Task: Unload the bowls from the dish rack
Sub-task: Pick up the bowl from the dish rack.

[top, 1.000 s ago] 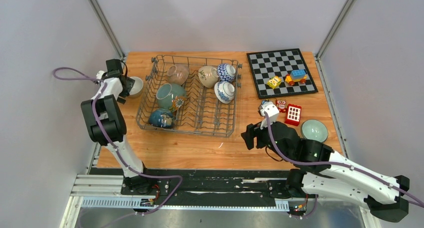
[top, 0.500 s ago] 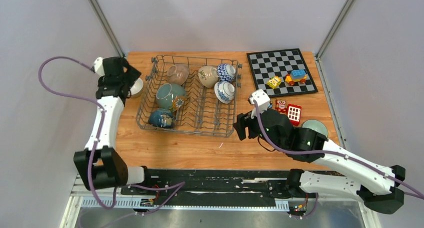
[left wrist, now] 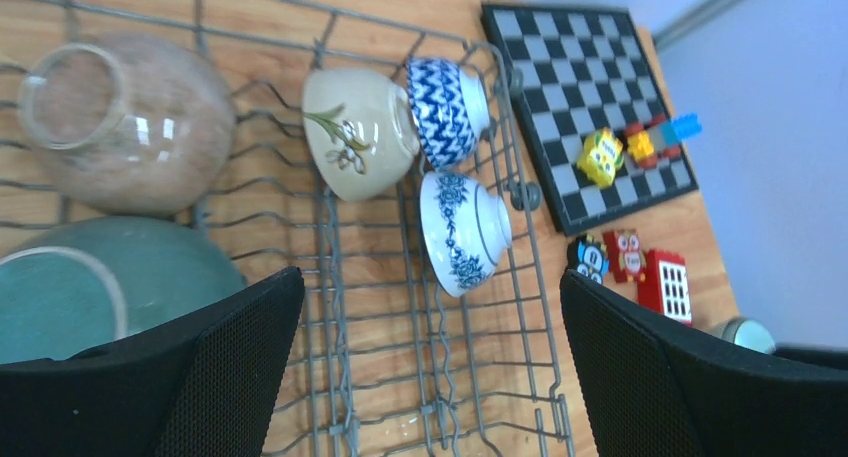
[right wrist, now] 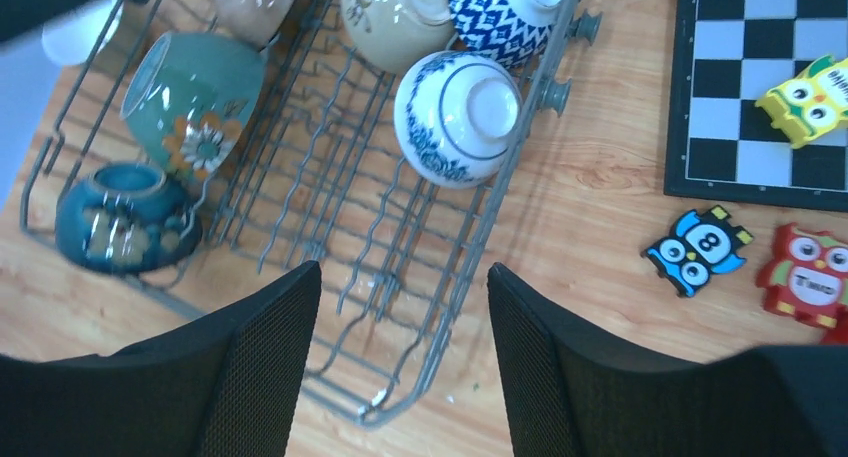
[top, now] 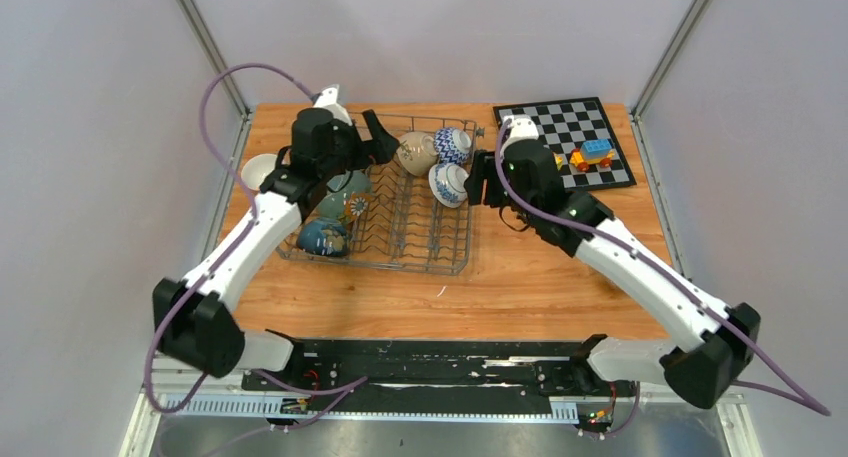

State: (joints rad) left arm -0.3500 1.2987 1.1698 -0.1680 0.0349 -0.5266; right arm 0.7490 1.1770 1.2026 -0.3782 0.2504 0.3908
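The dish rack (top: 425, 245) sits on the upper left part of the wooden table (top: 520, 287) in the top view. Six bowls are in it: a brown glassy bowl (left wrist: 130, 122), a cream bowl with a flower (top: 415, 153), a blue zigzag bowl (top: 452, 144), a white bowl with blue flowers (top: 448, 183), a teal bowl (right wrist: 195, 92) and a dark blue bowl (top: 322, 238). A plain white bowl (top: 258, 169) stands on the table just left of the rack. So I think only a little is done and most is left.

The left gripper (left wrist: 430, 282) hangs over the rack with its fingers wide and nothing in them. The right gripper (right wrist: 402, 275) hangs over the rack's right side, fingers apart, holding nothing too.

A chessboard (top: 565, 142) with toy cars (top: 590, 155) lies at the upper right. Pale grey walls stand all around.
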